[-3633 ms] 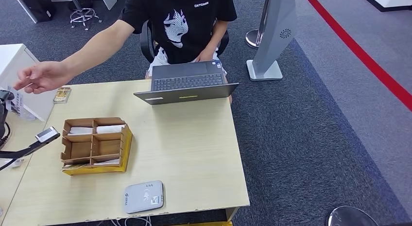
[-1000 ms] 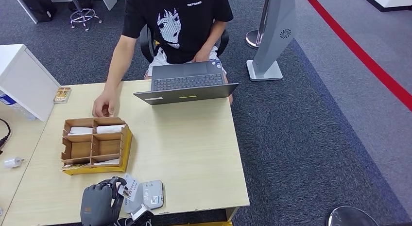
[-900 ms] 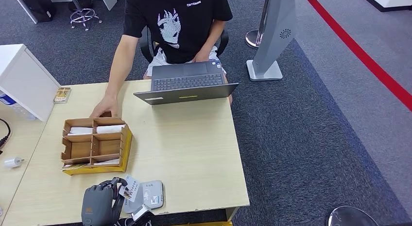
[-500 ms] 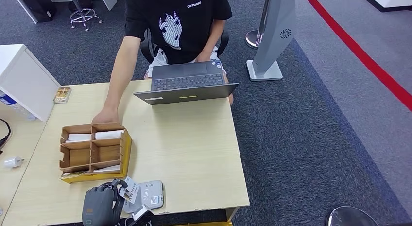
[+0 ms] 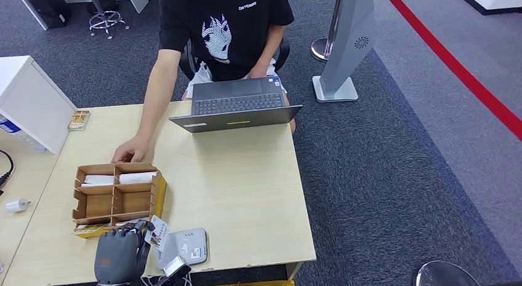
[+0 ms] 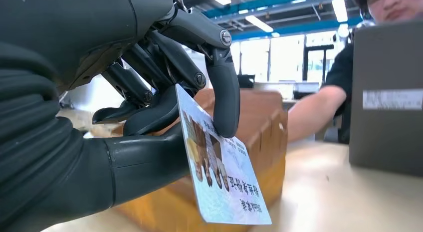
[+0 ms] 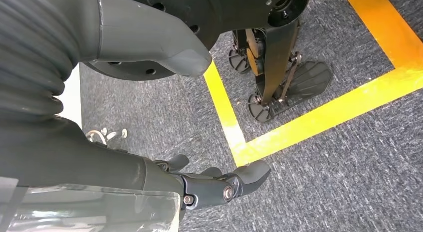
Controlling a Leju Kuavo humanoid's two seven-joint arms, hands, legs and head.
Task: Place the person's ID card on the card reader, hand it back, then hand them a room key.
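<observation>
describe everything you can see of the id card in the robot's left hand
The ID card is a thin, flat, pale blue-white card that looks like plastic, with a photo panel and lines of small print on its face. The left hand pinches it by one end between the thumb and fingers. It hangs tilted, its free corner down, beside the cardboard box and close to the grey card reader, not laid flat on it.

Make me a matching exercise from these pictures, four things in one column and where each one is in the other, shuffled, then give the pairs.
Things:
1. ID card
2. laptop
3. card reader
4. person's hand

Places:
A. table's near edge
B. behind the cardboard organizer
C. pinched in the left hand
D. table's far edge, open

Pairs: 1-C, 2-D, 3-A, 4-B
</observation>
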